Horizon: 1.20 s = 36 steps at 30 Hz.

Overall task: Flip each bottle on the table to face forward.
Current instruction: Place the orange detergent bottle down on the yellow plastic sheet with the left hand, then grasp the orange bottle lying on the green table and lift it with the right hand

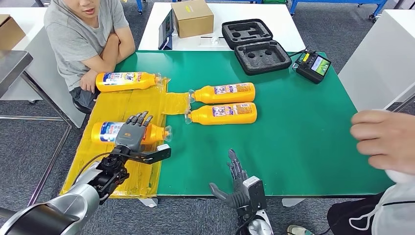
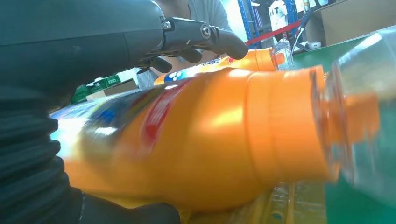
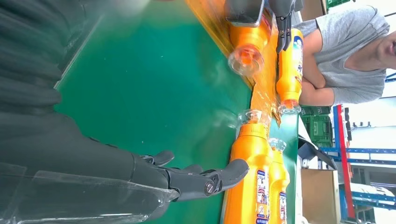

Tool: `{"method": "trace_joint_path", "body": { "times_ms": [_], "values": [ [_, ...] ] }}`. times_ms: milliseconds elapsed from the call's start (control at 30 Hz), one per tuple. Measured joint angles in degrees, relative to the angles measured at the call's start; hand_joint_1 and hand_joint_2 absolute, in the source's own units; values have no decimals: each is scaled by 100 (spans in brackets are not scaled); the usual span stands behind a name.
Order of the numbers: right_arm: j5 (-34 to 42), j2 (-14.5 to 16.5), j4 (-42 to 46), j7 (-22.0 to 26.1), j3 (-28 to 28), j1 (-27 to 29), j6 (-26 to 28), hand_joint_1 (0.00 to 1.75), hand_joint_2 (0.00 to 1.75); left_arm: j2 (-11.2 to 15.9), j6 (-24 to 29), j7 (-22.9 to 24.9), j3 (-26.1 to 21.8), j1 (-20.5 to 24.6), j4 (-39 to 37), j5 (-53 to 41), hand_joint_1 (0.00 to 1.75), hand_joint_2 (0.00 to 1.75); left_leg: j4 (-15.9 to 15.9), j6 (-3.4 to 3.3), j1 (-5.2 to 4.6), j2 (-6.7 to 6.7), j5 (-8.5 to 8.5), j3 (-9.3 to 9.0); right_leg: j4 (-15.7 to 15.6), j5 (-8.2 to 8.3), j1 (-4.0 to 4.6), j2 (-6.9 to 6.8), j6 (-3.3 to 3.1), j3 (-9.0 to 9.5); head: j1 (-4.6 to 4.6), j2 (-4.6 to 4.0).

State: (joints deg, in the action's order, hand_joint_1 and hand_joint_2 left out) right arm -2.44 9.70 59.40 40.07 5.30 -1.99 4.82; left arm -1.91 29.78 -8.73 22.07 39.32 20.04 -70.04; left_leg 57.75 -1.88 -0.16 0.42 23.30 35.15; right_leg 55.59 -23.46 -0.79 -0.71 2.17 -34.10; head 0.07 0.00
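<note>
Under the left hand (image 1: 131, 133), on the yellow sheet (image 1: 122, 105), lies a bottle (image 1: 108, 132) on its side, orange w/ a blue-white label and clear cap aimed toward the table's middle. Fingers are open over the bottle's top and the thumb sits below it in the left wrist view, but the hand doesn't grip it. Beyond that hand, at the sheet's far end, a second bottle (image 1: 126, 81) lies on its side, label up, just beside the seated person (image 1: 85, 39) (arms folded at the table edge). Ahead of the right hand (image 1: 238, 183), two more bottles lie side by side on the green table (image 1: 303, 127), nearly touching: farther bottle (image 1: 224, 93) and nearer bottle (image 1: 223, 113), caps toward the sheet. All four look full of orange liquid. Right hand is wide, holding nothing, fingers spread, at the table's near edge. Past it to the right, another person's hand (image 1: 384, 142) hovers at the table side. Far end: open black foam case (image 1: 257, 45), its cut-outs bare; a closed cardboard box (image 1: 193, 17); a controller w/ screen (image 1: 313, 65).
</note>
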Motion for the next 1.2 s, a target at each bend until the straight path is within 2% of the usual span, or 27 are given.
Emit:
{"method": "trace_joint_path", "body": {
  "times_ms": [333, 533, 700, 967, 1200],
  "values": [
    [-40, 0, 1, -1, -25, 4, 27, 0, 175, -56, -5, -126, -64, 15, -18, 13, 0, 175, 0, -2, 0, -1, -1, 0, 0, 0, 0, -2, 0, 0, 0, 0],
    [-61, 0, 4, 1, -63, 74, 62, 0, 175, -197, 237, -765, -63, -50, -6, 128, 0, 175, 0, -4, -2, -2, -2, 4, 0, 0, -1, -5, 1, -1, 0, 0],
    [-72, 0, 14, 1, -100, 112, 49, 0, 175, -244, 239, -1112, -61, -214, 121, 246, 0, 175, 0, -5, -2, 0, -1, 8, 0, -1, -1, -5, 2, -4, -1, 0],
    [-74, -2, 61, 1, -172, 181, 65, 0, 175, -77, 6, -1421, 73, -640, 892, 469, 0, 175, 0, -4, 0, -1, -1, 8, 0, -2, 0, -5, 2, -6, -1, 0],
    [-154, -2, 82, 0, -198, 209, 86, 0, 175, 40, 383, -1248, 344, -1104, 1737, 439, 0, 175, 0, -4, -2, -1, -1, 16, 0, -2, -1, -5, 2, -13, 0, 0]
  ]
}}
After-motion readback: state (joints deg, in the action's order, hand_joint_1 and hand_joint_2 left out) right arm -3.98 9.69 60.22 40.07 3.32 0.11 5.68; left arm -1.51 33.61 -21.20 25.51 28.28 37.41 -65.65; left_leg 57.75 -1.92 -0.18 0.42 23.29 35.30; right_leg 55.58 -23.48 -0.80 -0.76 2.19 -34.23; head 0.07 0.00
